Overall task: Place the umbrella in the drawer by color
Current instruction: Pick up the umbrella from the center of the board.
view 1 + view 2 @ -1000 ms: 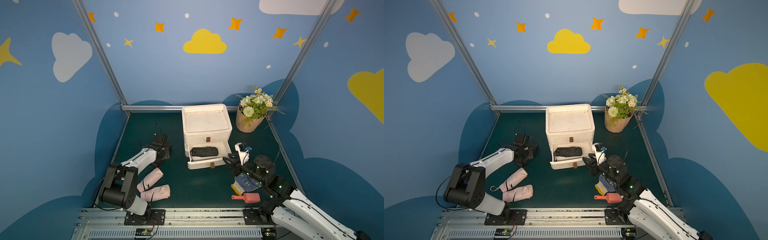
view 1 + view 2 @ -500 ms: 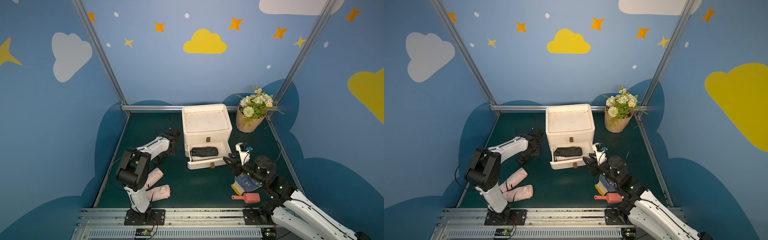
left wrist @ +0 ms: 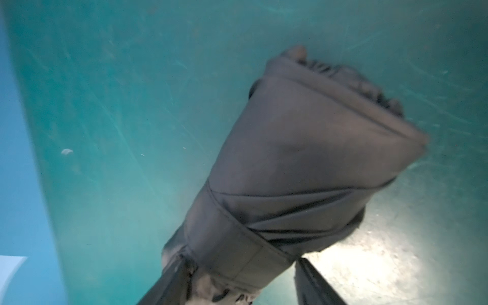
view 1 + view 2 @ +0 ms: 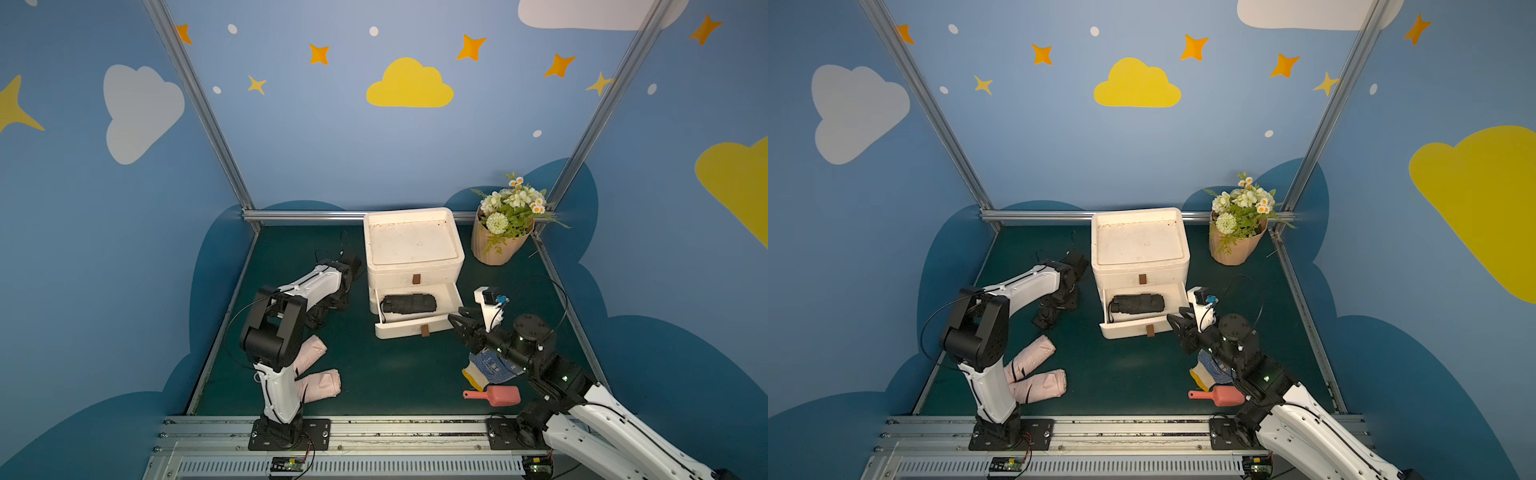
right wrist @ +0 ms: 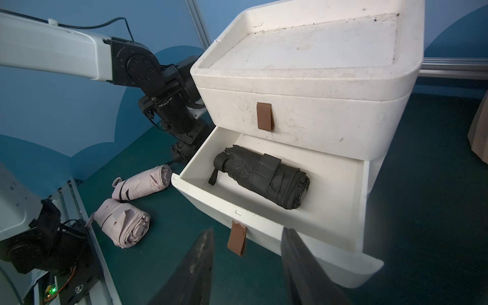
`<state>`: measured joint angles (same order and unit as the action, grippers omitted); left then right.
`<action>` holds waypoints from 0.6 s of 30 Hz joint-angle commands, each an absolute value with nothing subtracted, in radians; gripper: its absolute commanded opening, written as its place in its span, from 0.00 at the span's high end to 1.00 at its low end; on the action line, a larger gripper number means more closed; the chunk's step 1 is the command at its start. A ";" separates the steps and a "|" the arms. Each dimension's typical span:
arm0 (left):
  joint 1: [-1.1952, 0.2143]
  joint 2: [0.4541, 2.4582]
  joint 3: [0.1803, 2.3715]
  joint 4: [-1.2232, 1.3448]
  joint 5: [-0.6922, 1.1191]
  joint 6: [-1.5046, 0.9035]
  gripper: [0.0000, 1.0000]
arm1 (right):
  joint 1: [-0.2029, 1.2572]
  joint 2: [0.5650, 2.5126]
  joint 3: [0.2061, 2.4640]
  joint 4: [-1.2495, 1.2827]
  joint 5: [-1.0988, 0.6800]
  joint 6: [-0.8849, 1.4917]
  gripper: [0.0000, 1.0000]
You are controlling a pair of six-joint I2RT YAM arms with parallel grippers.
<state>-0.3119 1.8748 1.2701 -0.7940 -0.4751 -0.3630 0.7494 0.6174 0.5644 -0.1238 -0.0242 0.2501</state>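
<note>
My left gripper (image 3: 241, 260) straddled a black folded umbrella (image 3: 303, 158); clamped or loose, I couldn't tell. My right gripper (image 5: 247, 232) hung apart, empty, facing the open lower drawer (image 5: 211, 203).

White shells and black joint blocks are seen on left arm (image 4: 316, 282), mid-left in both top views. Black base plate (image 4: 289, 434) w/ silver screws, btm centre. On right arm (image 4: 602, 419), lower right: white links, black joints, green LEDs lit. Upper left of right wrist view: black cable (image 5: 116, 19) run over white shell, white print noted on black motor (image 5: 165, 101). right gripper (image 5: 247, 237) fingers (image 5: 198, 266): dark, tapered, scuffed.
</note>
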 commanded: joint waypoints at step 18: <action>-0.338 1.618 1.128 -0.657 -0.413 -0.358 0.98 | 0.747 0.623 0.548 -0.081 0.006 0.250 0.54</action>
